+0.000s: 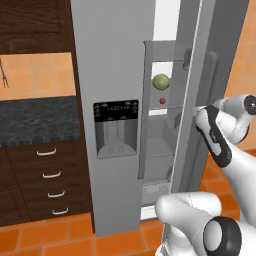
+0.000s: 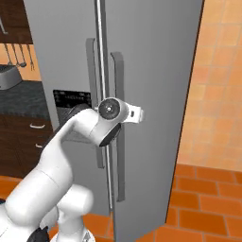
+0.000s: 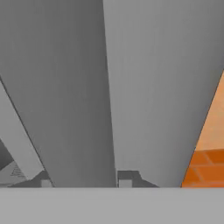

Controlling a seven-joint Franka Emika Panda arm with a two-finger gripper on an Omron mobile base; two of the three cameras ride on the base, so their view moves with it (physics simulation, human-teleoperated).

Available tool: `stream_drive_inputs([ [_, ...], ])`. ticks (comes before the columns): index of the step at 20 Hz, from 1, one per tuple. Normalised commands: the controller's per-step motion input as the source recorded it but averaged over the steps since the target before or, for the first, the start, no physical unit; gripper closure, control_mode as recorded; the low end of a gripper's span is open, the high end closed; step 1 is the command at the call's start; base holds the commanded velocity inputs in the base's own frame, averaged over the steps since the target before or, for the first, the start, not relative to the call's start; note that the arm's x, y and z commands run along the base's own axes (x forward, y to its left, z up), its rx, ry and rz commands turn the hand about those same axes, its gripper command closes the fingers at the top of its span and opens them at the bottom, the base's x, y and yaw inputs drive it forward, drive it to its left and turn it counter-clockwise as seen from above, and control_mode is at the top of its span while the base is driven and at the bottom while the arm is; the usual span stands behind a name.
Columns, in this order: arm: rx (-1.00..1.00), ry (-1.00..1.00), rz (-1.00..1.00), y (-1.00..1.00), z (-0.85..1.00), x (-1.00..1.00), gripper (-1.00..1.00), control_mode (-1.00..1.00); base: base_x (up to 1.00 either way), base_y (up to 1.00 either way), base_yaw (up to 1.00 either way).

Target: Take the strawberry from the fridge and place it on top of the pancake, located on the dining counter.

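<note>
while the fingers [image 3: 83,181] pinch the long upright handle [image 2: 117,127] of the fridge [image 1: 120,75] door, the strawberry [image 1: 162,100] sits inside on a shelf in front of a green ball [image 1: 161,81], behind that half-open door, beyond the hand.

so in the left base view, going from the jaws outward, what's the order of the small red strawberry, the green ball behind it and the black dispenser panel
From the gripper at the open door's edge:
1. Small red strawberry, just left on the inner shelf.
2. Round green ball, on the same shelf, close behind.
3. Black water-dispenser panel, farther left on the closed grey door.
</note>
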Motion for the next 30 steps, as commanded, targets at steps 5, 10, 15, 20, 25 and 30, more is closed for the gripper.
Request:
stream_drive_inputs([
  [5,0.0,0.04,-0.05,-0.67,0.0,-0.71,1.0,-1.0,0.0,0.0,0.0],
  [10,0.0,0.01,-0.04,-0.22,0.03,-0.24,-1.0,-1.0,0.0,0.0,0.0],
  [15,-0.03,0.0,0.0,-0.02,0.55,-0.3,-1.0,-1.0,0.0,0.0,0.0],
  [20,-0.12,0.11,-0.04,0.32,0.66,-0.68,-1.0,-1.0,0.0,0.0,0.0],
  [25,-0.54,0.5,-0.03,0.99,-0.24,0.08,-1.0,-1.0,0.0,0.0,0.0],
  [30,-0.57,0.51,-0.06,0.91,-0.56,0.86,-1.0,-1.0,0.0,0.0,0.0],
])
